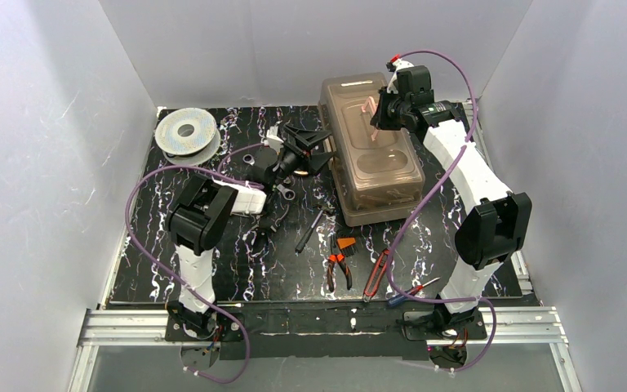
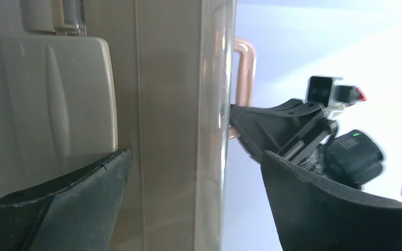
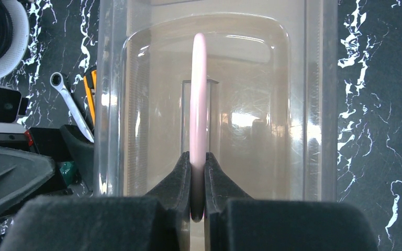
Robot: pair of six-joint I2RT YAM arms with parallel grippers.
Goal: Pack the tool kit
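The tool kit (image 1: 371, 155), a big beige box with a smoky lid, stands closed at the back middle of the table. My right gripper (image 1: 380, 108) is above it, shut on its raised pinkish handle (image 3: 198, 94); the black pads (image 3: 180, 175) pinch the handle from both sides. My left gripper (image 1: 314, 147) is open at the box's left side wall (image 2: 178, 125), with the beige latch (image 2: 57, 99) close in front of it. One finger lies before the latch side, the other past the lid's top edge. The handle (image 2: 245, 68) and my right gripper also show there.
A grey wire spool (image 1: 186, 132) lies at the back left. Loose tools lie on the black marbled mat: a wrench (image 1: 287, 193), a dark-handled hammer (image 1: 314, 227), orange-handled pliers (image 1: 339, 260), red-handled pliers (image 1: 378, 273) and a small screwdriver (image 1: 412, 292).
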